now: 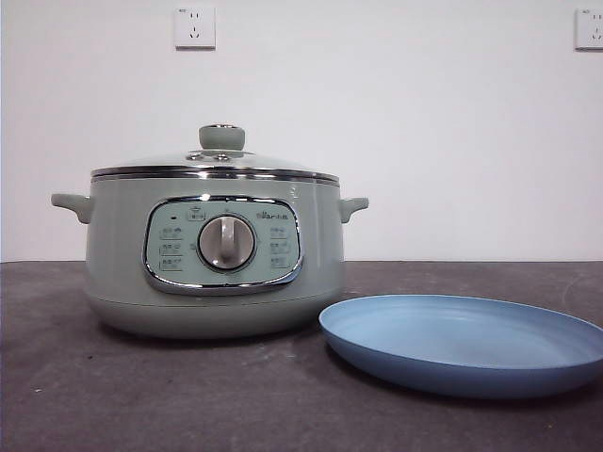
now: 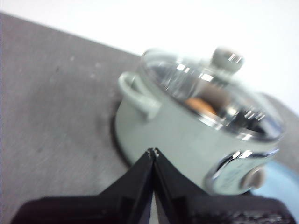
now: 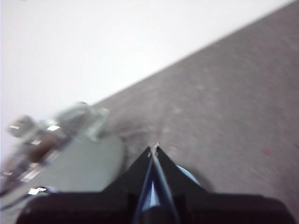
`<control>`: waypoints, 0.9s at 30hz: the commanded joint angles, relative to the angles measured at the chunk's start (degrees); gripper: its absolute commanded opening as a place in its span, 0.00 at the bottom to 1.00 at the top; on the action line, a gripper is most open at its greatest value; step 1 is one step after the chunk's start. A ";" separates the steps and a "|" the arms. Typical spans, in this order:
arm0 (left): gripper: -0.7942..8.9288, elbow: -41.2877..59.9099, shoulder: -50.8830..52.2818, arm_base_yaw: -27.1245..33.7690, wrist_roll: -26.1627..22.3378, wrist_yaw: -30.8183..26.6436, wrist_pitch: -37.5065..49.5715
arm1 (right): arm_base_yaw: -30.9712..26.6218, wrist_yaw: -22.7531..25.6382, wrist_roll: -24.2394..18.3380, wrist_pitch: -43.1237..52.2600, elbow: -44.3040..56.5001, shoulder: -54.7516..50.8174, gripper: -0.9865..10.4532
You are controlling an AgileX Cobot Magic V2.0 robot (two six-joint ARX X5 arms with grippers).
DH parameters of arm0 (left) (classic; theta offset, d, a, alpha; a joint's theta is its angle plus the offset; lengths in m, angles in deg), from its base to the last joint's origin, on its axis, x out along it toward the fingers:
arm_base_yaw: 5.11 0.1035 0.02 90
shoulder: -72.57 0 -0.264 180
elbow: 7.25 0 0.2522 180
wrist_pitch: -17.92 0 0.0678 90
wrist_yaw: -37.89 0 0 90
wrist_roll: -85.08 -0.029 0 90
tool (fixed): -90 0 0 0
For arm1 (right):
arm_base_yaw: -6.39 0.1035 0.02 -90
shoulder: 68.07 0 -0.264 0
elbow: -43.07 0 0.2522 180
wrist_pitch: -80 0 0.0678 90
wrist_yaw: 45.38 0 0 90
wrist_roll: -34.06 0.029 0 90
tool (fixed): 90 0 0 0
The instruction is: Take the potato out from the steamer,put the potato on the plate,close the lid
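The sage-green steamer (image 1: 212, 254) stands left of centre with its glass lid (image 1: 217, 162) on and the green knob on top. Through the lid glass in the left wrist view I make out the orange-brown potato (image 2: 201, 104) inside the steamer (image 2: 187, 135). The light-blue plate (image 1: 462, 341) lies empty on the table to the right of the pot. My left gripper (image 2: 153, 152) hangs shut above the table beside the pot's handle (image 2: 138, 95). My right gripper (image 3: 155, 148) is shut too, over the plate's edge (image 3: 187, 175), with the steamer (image 3: 70, 154) blurred off to one side. Neither gripper shows in the front view.
A dark grey table (image 1: 188, 395) carries everything, with a white wall behind and two wall sockets (image 1: 194, 27) high up. The pot's side handles (image 1: 71, 205) stick out left and right.
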 commanded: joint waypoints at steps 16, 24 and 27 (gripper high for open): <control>0.07 -26.77 -21.16 0.11 -10.27 16.87 -18.64 | 2.34 -17.18 -20.46 -28.41 -33.07 26.14 0.08; 0.07 -35.60 -29.51 0.04 -20.74 20.76 -30.38 | 5.33 -17.51 -35.41 -47.21 -47.56 38.60 0.08; 0.07 -38.01 -31.30 0.00 -23.93 22.03 -34.56 | 6.82 -17.49 -37.44 -52.06 -50.34 41.79 0.08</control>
